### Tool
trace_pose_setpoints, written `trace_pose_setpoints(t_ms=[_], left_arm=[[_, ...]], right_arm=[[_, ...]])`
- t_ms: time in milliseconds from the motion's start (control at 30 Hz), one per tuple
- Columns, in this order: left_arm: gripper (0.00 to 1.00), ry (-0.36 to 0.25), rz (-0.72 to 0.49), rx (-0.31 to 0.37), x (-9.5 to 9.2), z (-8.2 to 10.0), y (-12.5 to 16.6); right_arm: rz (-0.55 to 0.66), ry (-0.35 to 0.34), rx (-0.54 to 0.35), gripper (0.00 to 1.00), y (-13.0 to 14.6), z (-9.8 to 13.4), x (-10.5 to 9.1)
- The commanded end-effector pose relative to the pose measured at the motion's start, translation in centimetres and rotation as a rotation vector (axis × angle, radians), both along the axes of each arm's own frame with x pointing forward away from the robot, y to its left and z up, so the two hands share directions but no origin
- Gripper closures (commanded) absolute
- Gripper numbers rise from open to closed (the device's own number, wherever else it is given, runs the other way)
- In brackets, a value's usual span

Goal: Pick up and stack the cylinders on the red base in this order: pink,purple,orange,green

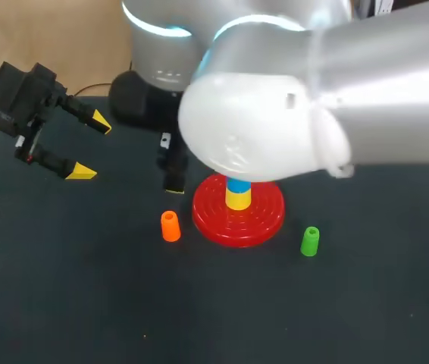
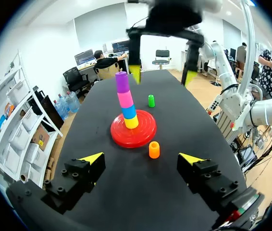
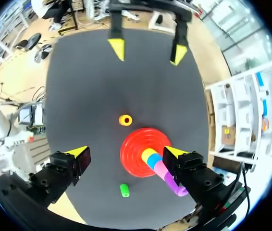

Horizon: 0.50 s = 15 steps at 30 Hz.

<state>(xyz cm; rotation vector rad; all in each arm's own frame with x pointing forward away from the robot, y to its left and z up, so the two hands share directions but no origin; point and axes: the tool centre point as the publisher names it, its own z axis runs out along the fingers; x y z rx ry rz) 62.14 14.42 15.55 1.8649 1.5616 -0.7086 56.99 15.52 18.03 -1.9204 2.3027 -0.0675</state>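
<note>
My left gripper (image 2: 141,159) hangs well above the dark, matte table (image 2: 126,197), fingers spread wide with nothing between them. Close ahead at its one o'clock the orange cylinder (image 2: 154,149) stands upright, just beside the red base (image 2: 145,141) but not touching it. It looks like a short, smooth tube of hard plastic, hollow at the top.

The base is a glossy disc ribbed with concentric rings. It carries a narrow column of yellow (image 2: 131,122), blue (image 2: 129,111), pink (image 2: 125,99) and purple (image 2: 122,82) (so pink and purple are, I judge, done). Orange is the step in hand.

The next move calls for spread fingers lowered round the orange, a pinch on its sides, a lift clear above the purple top and a centred descent.

Farther off at one o'clock stands the green cylinder (image 2: 151,100), apart. Farthest, my right gripper (image 2: 162,76) hangs above the base, spread and empty.
</note>
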Motion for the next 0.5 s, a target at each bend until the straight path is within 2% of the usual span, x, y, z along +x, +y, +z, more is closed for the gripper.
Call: trace_pose_setpoints(t_ms=[33,167,500], left_arm=[[0.0,0.0,-0.002,-0.001,0.1,-0.1,0.0],[0.0,0.0,-0.002,-0.001,0.1,-0.1,0.0],[0.0,0.0,-0.002,-0.001,0.1,-0.1,0.0]], right_arm=[[-0.042,0.014,-0.007,0.0,0.3,-1.4,1.1],[-0.054,0.024,0.009,0.0,0.4,-2.2,1.5],[-0.063,0.043,0.042,0.0,0.7,-4.4,1.0]])
